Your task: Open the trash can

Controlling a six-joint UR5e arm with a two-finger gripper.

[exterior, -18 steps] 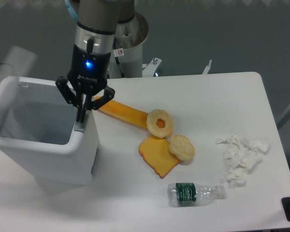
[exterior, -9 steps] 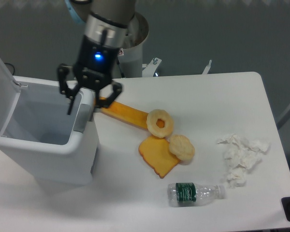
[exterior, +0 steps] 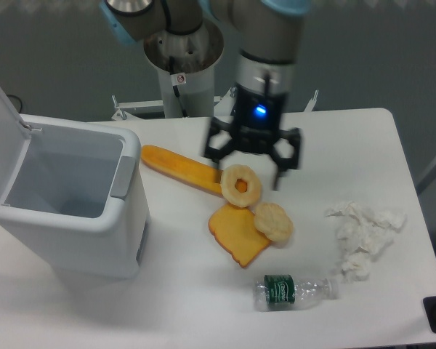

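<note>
Beyond the left edge, trash can (exterior: 73, 218) lid runs cut off.

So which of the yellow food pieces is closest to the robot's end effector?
The pale yellow ring-shaped slice with a hole. It sits right under the open end effector; the others lie further off.

Trash can (exterior: 65, 218) left; food pieces (exterior: 241, 218) centre; tissue (exterior: 363, 233) right; bottle (exterior: 294, 289) in front.
</note>
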